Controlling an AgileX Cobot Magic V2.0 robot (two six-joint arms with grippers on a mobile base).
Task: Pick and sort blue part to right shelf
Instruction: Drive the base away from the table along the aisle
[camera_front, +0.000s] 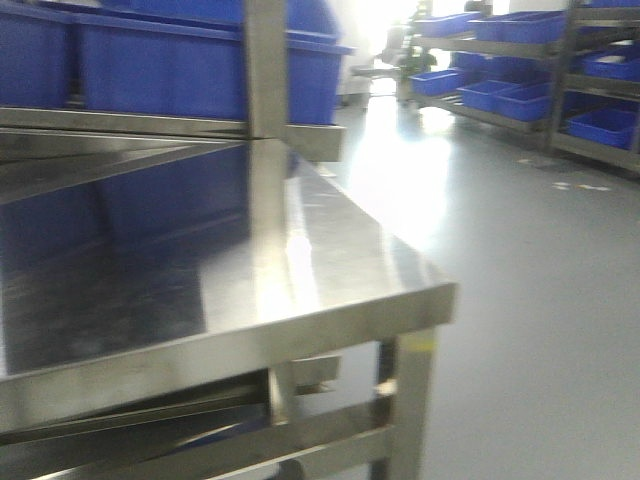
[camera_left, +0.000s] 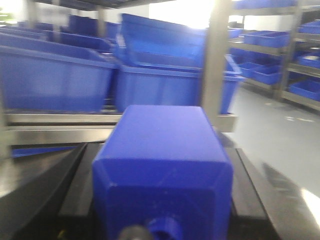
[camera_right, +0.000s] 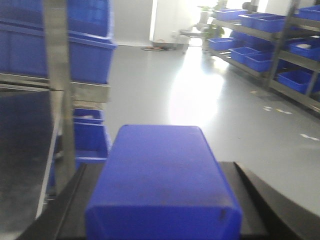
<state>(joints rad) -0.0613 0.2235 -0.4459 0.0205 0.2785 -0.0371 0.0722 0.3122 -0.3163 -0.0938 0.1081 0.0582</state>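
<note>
My right gripper (camera_right: 161, 150) is shut on the blue part (camera_right: 162, 175), a long blue block lying between the black fingers (camera_right: 240, 195). Its near end runs under the frame edge, so no cap shows. My left gripper (camera_left: 162, 135) is shut on another blue block (camera_left: 162, 170) with bevelled shoulders and a small round nub at its near end. The right shelf (camera_front: 565, 90), a steel rack with blue bins, stands far off at the right. It also shows in the left wrist view (camera_left: 295, 50) and the right wrist view (camera_right: 280, 50). Neither gripper shows in the front view.
A steel table (camera_front: 330, 270) fills the left foreground, its corner near the middle. A steel upright (camera_front: 265, 100) rises from it and carries an upper shelf of large blue bins (camera_front: 180, 70). Grey floor (camera_front: 540, 300) lies between the table and the far racks.
</note>
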